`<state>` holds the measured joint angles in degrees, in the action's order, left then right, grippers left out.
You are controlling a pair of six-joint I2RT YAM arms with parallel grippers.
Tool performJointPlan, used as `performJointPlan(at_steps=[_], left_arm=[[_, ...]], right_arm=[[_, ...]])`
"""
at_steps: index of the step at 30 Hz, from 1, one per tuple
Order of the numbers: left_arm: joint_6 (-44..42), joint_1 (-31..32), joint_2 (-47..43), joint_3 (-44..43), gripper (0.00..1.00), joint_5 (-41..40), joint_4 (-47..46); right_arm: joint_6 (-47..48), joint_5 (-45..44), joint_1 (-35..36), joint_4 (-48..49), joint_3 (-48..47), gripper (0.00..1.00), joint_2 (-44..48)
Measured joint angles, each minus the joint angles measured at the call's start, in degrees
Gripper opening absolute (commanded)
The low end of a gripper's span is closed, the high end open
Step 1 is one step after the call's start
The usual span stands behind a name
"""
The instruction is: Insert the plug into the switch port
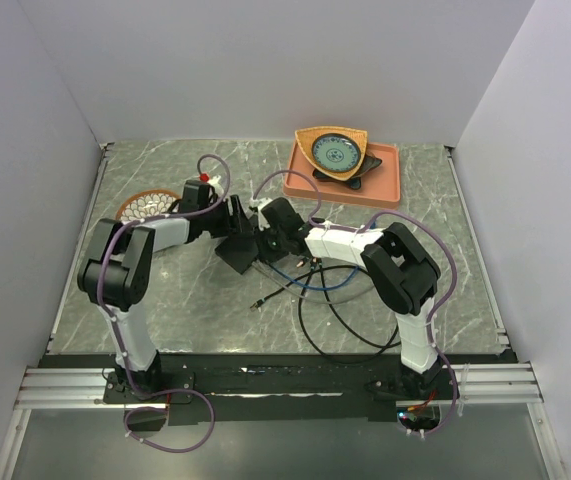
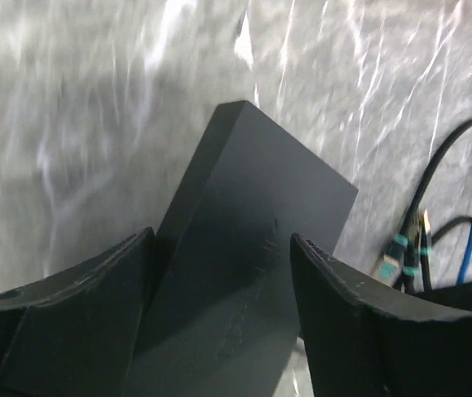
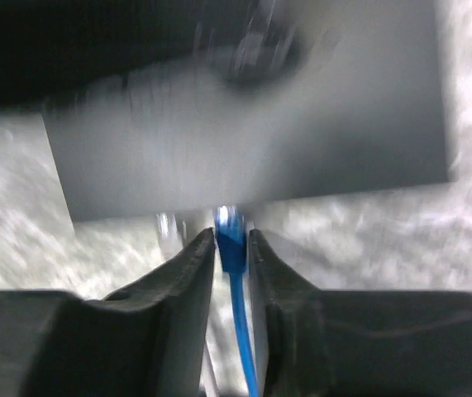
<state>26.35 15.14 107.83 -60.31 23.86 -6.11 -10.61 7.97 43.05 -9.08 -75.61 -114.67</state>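
Blue plug (image 3: 231, 236) sat pinched in the right jaws, tip against the edge of the black switch box (image 2: 244, 215), seemingly at its port; left jaws straddled the box, grip unclear. Insertion needed a straight, firm push.

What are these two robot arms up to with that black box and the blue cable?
They are working on plugging a cable into a switch. The left gripper has its fingers on either side of the flat black box on the table; whether it is squeezing the box is unclear. The right gripper pinches the blue plug, with its tip right at one thin edge of the box. That view is too blurred to say if the plug is in.
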Motion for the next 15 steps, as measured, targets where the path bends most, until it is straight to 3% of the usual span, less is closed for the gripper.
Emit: performJointPlan(at_steps=[2, 6, 12, 14, 15], left_arm=[[0.5, 0.1, -1.8, 0.1, 0.77, -1.4, 3.5], [1.5, 0.2, -7.1, 0.1, 0.83, -4.2, 9.0], [3.4, 0.6, -19.0, -2.0, 0.91, -5.8, 11.6], [4.1, 0.7, -22.6, -4.0, 0.94, -6.3, 11.5], [4.5, 0.7, -23.9, -4.7, 0.98, -6.7, 11.4]], right_arm=[[-0.4, -0.1, 0.0, 2.1, 0.1, 0.44, 0.2], [-1.5, -1.2, -0.1, 6.8, 2.9, 0.66, 2.1], [-2.3, -4.1, -0.1, 9.0, 8.5, 0.92, 10.3], [-2.4, -5.0, -0.1, 9.1, 8.9, 0.93, 13.4], [-2.4, -5.4, -0.1, 9.0, 8.9, 0.98, 15.0]])
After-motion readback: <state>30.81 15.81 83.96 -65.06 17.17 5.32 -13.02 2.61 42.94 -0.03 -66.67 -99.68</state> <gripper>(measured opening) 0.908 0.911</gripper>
